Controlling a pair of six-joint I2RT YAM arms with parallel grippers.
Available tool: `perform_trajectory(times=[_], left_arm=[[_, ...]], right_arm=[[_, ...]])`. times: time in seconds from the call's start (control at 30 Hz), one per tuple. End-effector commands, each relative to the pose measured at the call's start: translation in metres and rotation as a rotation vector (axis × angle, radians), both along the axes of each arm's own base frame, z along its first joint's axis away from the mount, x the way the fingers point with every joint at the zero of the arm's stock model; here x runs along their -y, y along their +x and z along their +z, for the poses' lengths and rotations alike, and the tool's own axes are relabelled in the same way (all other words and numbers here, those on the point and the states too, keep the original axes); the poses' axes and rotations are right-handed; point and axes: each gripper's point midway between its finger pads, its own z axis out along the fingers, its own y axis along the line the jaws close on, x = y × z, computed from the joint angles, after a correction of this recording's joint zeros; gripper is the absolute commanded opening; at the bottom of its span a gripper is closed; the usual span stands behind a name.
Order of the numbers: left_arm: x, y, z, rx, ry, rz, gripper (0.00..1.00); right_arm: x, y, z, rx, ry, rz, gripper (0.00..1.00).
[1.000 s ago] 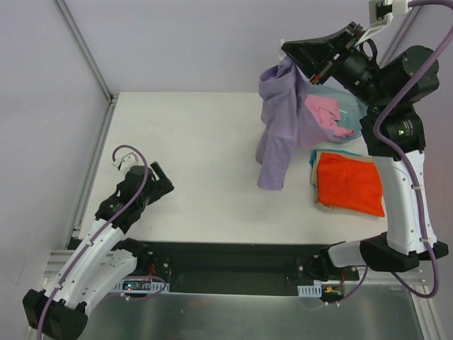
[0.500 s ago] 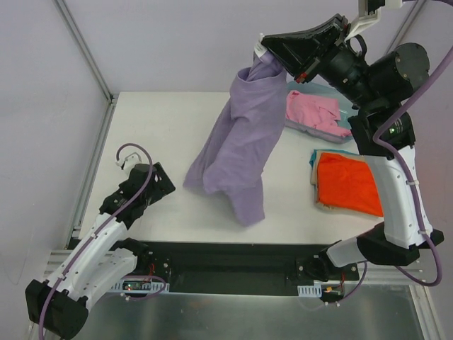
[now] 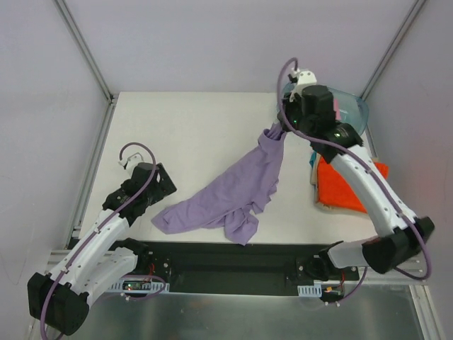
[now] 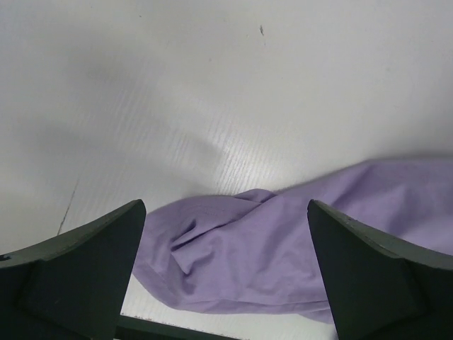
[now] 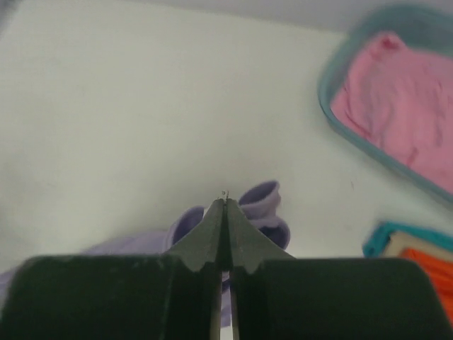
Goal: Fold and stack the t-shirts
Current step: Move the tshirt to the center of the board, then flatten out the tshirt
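From above, the lavender-purple t-shirt (image 3: 233,195) ran as a long diagonal band across the white table (image 3: 184,127). Its upper end was gathered at the right gripper (image 3: 278,132), right of centre. Its lower part lay crumpled on the surface toward the lower middle of the frame. That view did not show how the right claw stood, because the wrist body covered it. The right wrist camera did: the two fingers (image 5: 212,234) were pressed together at the centre of its frame, pinching a bunched fold of lavender cloth that puffed out just beyond the tips.

The same wrist view also showed the pink t-shirt (image 5: 403,95) lying inside the translucent blue-green tub (image 5: 333,106) at upper right. From above the arm hid most of that tub. At the wrist view's lower right corner, a teal edge (image 5: 386,237) sat beside a strip of orange. From above, the bright orange t-shirt (image 3: 350,185) lay flat on top of that pile at the right of the frame, partly crossed by the arm.

The left gripper (image 3: 163,183) sat low at the left of the overhead frame, near the shirt's loose end but apart from it. Its own camera showed the fingers (image 4: 78,276) spread wide with nothing between them, and the lavender hem lay on the table just beyond, across the lower right.
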Motion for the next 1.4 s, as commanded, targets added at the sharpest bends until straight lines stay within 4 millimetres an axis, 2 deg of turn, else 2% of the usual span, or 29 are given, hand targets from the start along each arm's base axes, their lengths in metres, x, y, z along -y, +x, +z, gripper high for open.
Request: perform_trajectory(times=[0.0, 0.03, 0.1, 0.13, 0.2, 0.23, 0.3, 0.33, 0.47, 0.5, 0.57, 0.6, 0.63, 0.67, 0.7, 0.73, 0.77, 0.8, 0.87, 0.93, 0.97, 1.03, 1.07, 1.1, 1.13, 1.17, 1.2, 1.27, 1.37], left_arm=[[0.005, 0.0, -0.003, -0.038, -0.027, -0.006, 0.99], [0.007, 0.0, -0.004, -0.047, -0.032, -0.013, 0.99], [0.012, -0.003, -0.01, -0.078, -0.052, -0.025, 0.99], [0.013, -0.007, -0.014, -0.098, -0.058, -0.023, 0.99], [0.014, -0.012, -0.022, -0.127, -0.073, -0.008, 0.99], [0.012, -0.017, -0.026, -0.149, -0.071, 0.001, 0.99], [0.01, -0.023, -0.034, -0.176, -0.076, 0.028, 0.99], [0.008, -0.028, -0.037, -0.196, -0.069, 0.032, 0.99], [-0.003, -0.047, -0.049, -0.274, -0.037, 0.087, 0.99], [-0.006, -0.051, -0.052, -0.288, -0.028, 0.104, 0.99], [-0.008, -0.059, -0.059, -0.319, -0.035, 0.14, 0.99], [-0.009, -0.064, -0.064, -0.337, -0.037, 0.151, 0.99], [-0.009, -0.067, -0.068, -0.349, -0.046, 0.163, 0.98], [-0.008, -0.069, -0.07, -0.359, -0.065, 0.19, 0.96], [-0.009, -0.073, -0.076, -0.376, -0.067, 0.203, 0.89], [-0.008, -0.076, -0.079, -0.393, -0.075, 0.212, 0.86], [-0.008, -0.08, -0.082, -0.409, -0.084, 0.234, 0.82], [-0.008, -0.082, -0.084, -0.422, -0.083, 0.242, 0.8], [-0.014, -0.084, -0.086, -0.424, -0.073, 0.288, 0.78], [-0.017, -0.085, -0.087, -0.427, -0.072, 0.316, 0.75], [-0.016, -0.085, -0.087, -0.428, -0.083, 0.336, 0.73], [-0.016, -0.088, -0.089, -0.434, -0.093, 0.359, 0.66], [-0.017, -0.09, -0.091, -0.438, -0.099, 0.377, 0.63], [-0.018, -0.091, -0.092, -0.437, -0.1, 0.382, 0.6], [-0.018, -0.091, -0.092, -0.43, -0.105, 0.387, 0.58], [-0.019, -0.093, -0.095, -0.431, -0.106, 0.398, 0.56], [-0.02, -0.092, -0.095, -0.424, -0.109, 0.404, 0.55], [-0.019, -0.092, -0.094, -0.423, -0.114, 0.413, 0.53], [-0.018, -0.091, -0.095, -0.428, -0.113, 0.408, 0.5]], right_arm=[[0.064, 0.032, -0.106, -0.269, -0.31, -0.303, 0.02], [0.071, 0.048, -0.126, -0.316, -0.386, -0.363, 0.01], [0.083, 0.055, -0.148, -0.395, -0.472, -0.413, 0.01], [0.085, 0.065, -0.169, -0.439, -0.526, -0.432, 0.01], [0.086, 0.078, -0.175, -0.456, -0.542, -0.454, 0.01], [0.084, 0.083, -0.192, -0.486, -0.557, -0.457, 0.01], [0.085, 0.092, -0.2, -0.503, -0.535, -0.472, 0.01], [0.084, 0.095, -0.211, -0.526, -0.524, -0.472, 0.01], [0.092, 0.103, -0.221, -0.547, -0.448, -0.495, 0.06], [0.092, 0.103, -0.223, -0.552, -0.433, -0.487, 0.15], [0.094, 0.101, -0.216, -0.545, -0.41, -0.475, 0.22], [0.096, 0.096, -0.22, -0.554, -0.402, -0.479, 0.3], [0.095, 0.093, -0.206, -0.529, -0.368, -0.47, 0.38], [0.093, 0.088, -0.203, -0.522, -0.353, -0.458, 0.5], [0.088, 0.087, -0.198, -0.505, -0.305, -0.445, 0.72], [0.086, 0.075, -0.192, -0.496, -0.28, -0.421, 0.83], [0.082, 0.069, -0.189, -0.491, -0.257, -0.397, 0.99], [0.076, 0.066, -0.184, -0.48, -0.217, -0.37, 0.97], [0.067, 0.047, -0.18, -0.472, -0.218, -0.311, 0.96], [0.066, 0.033, -0.175, -0.452, -0.24, -0.3, 0.96], [0.061, 0.02, -0.185, -0.468, -0.27, -0.279, 0.96], [0.062, 0.008, -0.183, -0.455, -0.273, -0.296, 0.96], [0.06, -0.003, -0.195, -0.471, -0.289, -0.287, 0.96], [0.061, -0.007, -0.191, -0.453, -0.276, -0.298, 0.96], [0.059, -0.013, -0.197, -0.456, -0.273, -0.283, 0.96], [0.052, -0.015, -0.196, -0.446, -0.227, -0.274, 0.96], [0.051, -0.025, -0.203, -0.459, -0.21, -0.254, 0.96], [0.049, -0.032, -0.203, -0.452, -0.179, -0.253, 0.96], [0.063, -0.043, -0.199, -0.419, -0.157, -0.308, 0.96]])
